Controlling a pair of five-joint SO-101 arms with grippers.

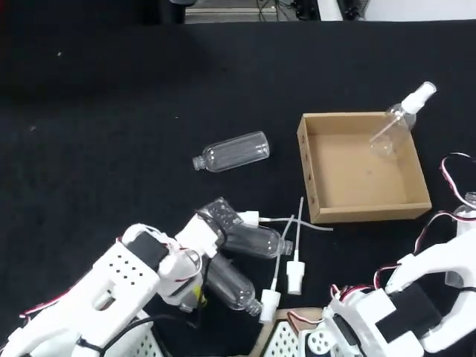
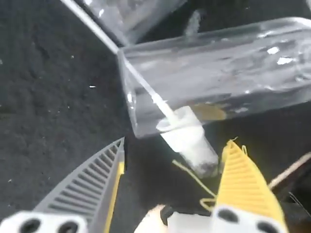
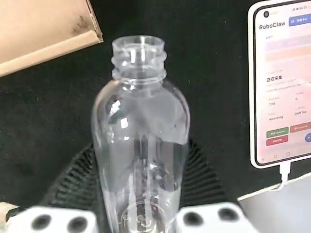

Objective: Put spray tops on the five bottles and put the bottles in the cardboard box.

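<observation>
My left gripper is open low over a pile of clear bottles, and a white spray top with its thin tube lies between the grey and yellow fingers against one lying bottle. My right gripper is shut on an upright clear bottle with an open neck, seen at the right edge. Three loose spray tops lie near the pile. Another uncapped bottle lies alone. A capped bottle is in the cardboard box at its far corner.
A phone with a lit screen and a cable lies beside the right gripper's bottle. White perforated robot parts sit at the near edge between the arms. Black cloth covers the table, bare at the left and far side.
</observation>
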